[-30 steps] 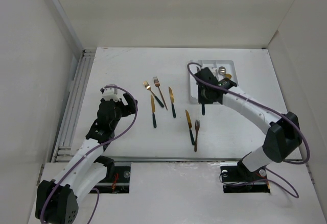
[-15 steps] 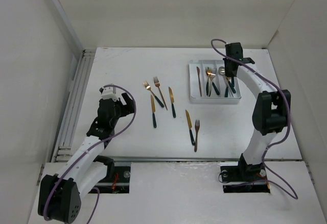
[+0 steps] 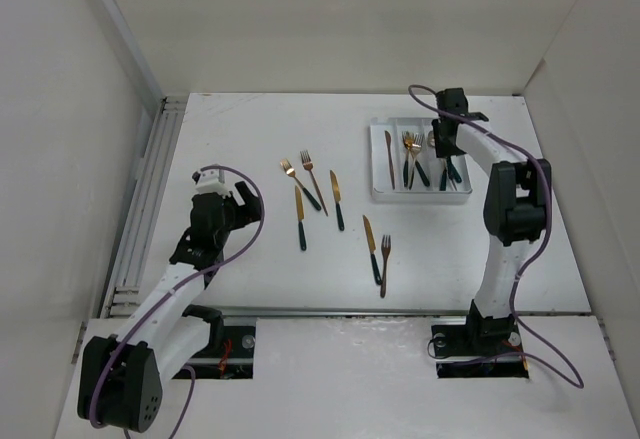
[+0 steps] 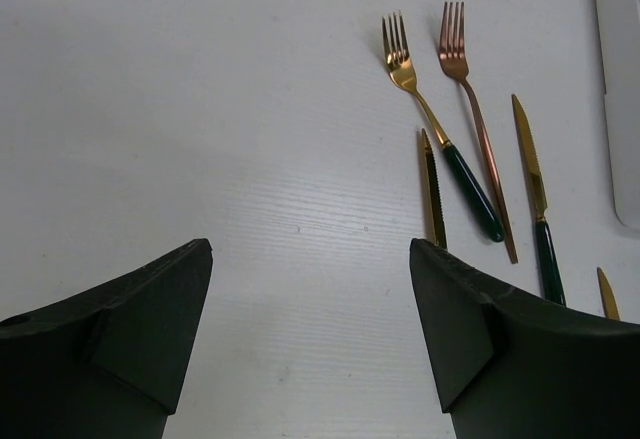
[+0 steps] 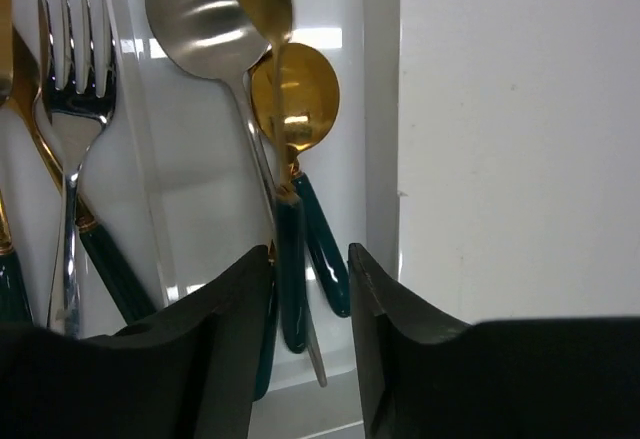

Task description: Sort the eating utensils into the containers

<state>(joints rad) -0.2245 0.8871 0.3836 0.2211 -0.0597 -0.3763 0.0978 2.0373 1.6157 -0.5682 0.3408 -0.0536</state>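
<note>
Right end effector (image 5: 310, 259) hung over the tray's (image 5: 380, 109) right compartment, jaws narrowly parted, a gold spoon's (image 5: 295, 94) handle showing in the gap. I couldn't tell if it pinched. I'd release low, handle parallel to the dividers. Left end effector (image 4: 310, 249) gaped over bare counter (image 4: 200, 109), with six loose utensils (image 3: 338, 199) beyond it.

white table (image 3: 250, 129) inside plain off-white walls (image 3: 330, 19), a ridged metal rail (image 3: 140, 209) along its left edge
</note>
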